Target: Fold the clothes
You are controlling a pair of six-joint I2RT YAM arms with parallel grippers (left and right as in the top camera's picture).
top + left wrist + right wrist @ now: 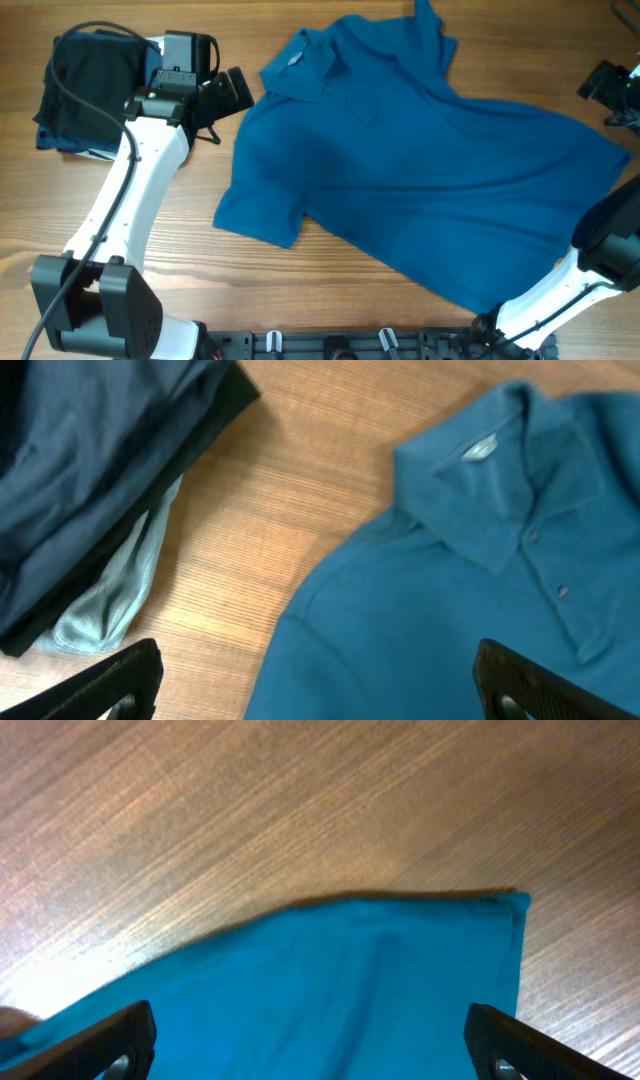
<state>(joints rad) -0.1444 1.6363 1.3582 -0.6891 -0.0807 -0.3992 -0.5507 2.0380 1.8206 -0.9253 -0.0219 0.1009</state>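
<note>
The blue polo shirt [430,170] lies spread face up across the table, with its collar [300,65] at the upper left and a sleeve at the lower left. My left gripper [232,92] is open and empty just left of the collar and shoulder. In the left wrist view the shirt [450,590] with its collar and button placket fills the right side between the open fingers [325,690]. My right gripper [603,82] is open at the far right edge. In the right wrist view it hovers [315,1050] over a corner of the shirt [380,980].
A stack of folded garments [85,90], black on top with navy and pale grey below, sits at the back left behind the left arm; it also shows in the left wrist view [80,490]. The right arm's base stands at the front right [530,300].
</note>
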